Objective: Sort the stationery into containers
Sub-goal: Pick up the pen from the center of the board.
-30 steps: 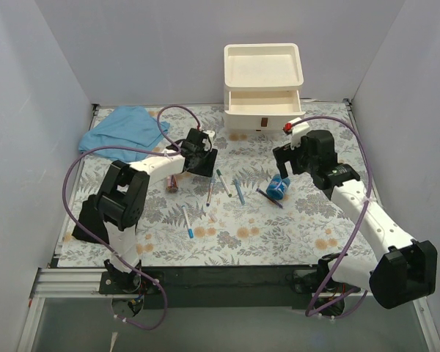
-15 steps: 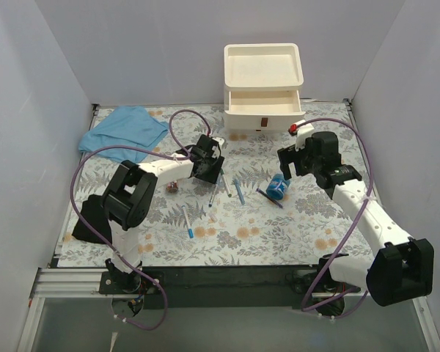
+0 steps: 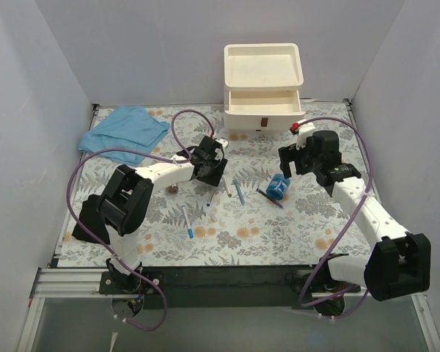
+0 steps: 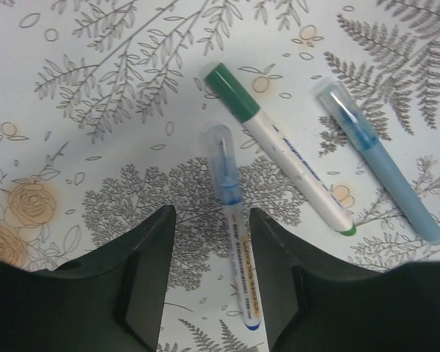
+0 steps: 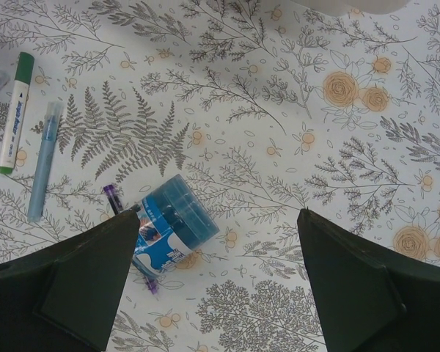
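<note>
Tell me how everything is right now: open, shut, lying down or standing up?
Drawers, top one pulled open.
Left gripper, open, astride the clear-capped pen, not touching it.
Right gripper, wide open, holding nothing.
Clear-capped pen, capped, lying flat.
Green pen, capped, lying flat.
Blue pen, capped, lying flat.
Tub, tipped on its side.
Cloth, crumpled.

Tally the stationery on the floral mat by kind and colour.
Blue-tipped white pens: 2
Green-capped marker: 1
Light-blue pen: 1
Purple pen: 1
Blue round container: 1
Pink tube: 1
Total: 7
Anything smaller is too small to tell.
</note>
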Motion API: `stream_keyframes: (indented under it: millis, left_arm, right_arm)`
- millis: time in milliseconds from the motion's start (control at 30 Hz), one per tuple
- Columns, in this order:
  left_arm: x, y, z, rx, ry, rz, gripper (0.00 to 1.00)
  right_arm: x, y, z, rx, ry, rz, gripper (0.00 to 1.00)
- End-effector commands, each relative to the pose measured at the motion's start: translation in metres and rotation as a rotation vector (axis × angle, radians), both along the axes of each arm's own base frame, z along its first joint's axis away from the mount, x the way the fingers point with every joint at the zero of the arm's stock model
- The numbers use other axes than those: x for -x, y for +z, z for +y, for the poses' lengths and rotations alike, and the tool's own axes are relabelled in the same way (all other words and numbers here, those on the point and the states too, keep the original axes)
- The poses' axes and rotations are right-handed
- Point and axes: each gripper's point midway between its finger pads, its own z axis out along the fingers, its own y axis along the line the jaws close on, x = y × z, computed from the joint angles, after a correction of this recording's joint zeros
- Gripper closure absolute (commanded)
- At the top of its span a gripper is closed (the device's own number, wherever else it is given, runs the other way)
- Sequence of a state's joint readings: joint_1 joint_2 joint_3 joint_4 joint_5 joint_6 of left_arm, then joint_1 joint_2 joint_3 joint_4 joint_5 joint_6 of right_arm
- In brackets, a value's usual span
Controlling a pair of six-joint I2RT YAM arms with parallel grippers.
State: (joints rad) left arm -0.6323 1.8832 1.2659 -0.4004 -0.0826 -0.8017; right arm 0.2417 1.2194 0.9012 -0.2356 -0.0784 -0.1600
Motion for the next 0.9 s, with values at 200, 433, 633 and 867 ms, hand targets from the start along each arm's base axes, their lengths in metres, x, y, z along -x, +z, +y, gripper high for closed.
stream_keyframes:
  millis: [200,433,633,867]
  left_arm:
    - [0.011,0.009,-0.008,0.012,-0.025,-0.006,0.56]
    - [0.013,-0.004,-0.009,-0.006,-0.045,0.017,0.62]
    - [0.016,-0.016,-0.014,-0.002,-0.07,0.053,0.68]
    - [0.013,-0.012,-0.021,0.012,-0.116,0.05,1.0]
  right_arm:
    - [-0.003,0.015,0.0,-0.037,-0.004,-0.06,0.02]
    - [-0.003,0.013,-0.003,-0.033,-0.013,-0.058,0.02]
    - [-0.003,0.012,-0.005,-0.03,-0.012,-0.055,0.02]
    - [-0.008,0.012,-0.012,-0.016,-0.022,-0.058,0.02]
